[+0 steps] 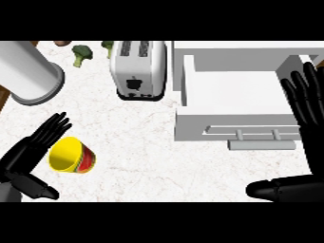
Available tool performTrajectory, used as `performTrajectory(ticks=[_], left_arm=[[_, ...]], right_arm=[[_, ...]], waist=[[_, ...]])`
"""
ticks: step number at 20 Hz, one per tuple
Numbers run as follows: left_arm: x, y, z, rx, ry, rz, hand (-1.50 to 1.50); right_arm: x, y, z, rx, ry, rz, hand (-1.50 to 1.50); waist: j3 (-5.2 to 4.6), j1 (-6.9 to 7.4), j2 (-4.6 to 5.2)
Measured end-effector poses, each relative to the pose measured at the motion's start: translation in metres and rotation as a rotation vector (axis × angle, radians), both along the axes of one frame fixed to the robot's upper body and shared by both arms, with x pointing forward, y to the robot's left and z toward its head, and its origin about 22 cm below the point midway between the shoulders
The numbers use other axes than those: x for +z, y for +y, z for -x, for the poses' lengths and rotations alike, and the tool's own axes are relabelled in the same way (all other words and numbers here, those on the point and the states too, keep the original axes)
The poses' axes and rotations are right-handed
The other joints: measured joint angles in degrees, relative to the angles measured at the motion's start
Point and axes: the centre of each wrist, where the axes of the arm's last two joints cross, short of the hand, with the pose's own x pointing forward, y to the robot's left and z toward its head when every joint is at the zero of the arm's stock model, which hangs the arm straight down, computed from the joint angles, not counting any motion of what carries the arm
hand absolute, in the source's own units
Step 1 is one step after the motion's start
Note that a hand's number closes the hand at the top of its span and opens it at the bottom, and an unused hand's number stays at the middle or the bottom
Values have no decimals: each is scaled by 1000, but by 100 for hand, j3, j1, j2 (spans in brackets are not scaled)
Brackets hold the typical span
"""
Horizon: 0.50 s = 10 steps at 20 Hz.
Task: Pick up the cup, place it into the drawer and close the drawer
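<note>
Yellow cup (73, 155) on counter (143, 147), left of open drawer (234, 102). Left hand (31, 152) open beside cup. Right hand (311, 109) open over drawer.

The right robot hand (311, 109) lies over the right end of the open drawer (227, 90), hiding the drawer's right wall; the hand's own outer side runs off the picture's right edge. Left of the drawer, the toaster (139, 69) loses its far end at the top edge. Further left, the paper towel roll (20, 71) is cut by the top and left edges. Above the toaster's left side, a second broccoli piece (108, 45) shows only partly. The left robot hand (27, 154) is just left of the cup (73, 156).
</note>
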Motion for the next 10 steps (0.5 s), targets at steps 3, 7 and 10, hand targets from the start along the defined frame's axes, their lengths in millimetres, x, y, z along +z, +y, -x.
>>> performTrajectory(ticks=[3, 7, 10], left_arm=[[-7, -3, -7, 16, -6, -10, -150], [-16, 1, -10, 49, -26, -21, -150], [-20, 6, -11, 69, -31, -36, -150]], right_arm=[[0, 1, 3, 0, -3, -2, -150], [-2, 3, -1, 7, 1, 3, -150], [2, -2, -3, 13, 2, 5, -150]], waist=[[10, -2, -7], [23, -8, -10], [27, -11, -13]])
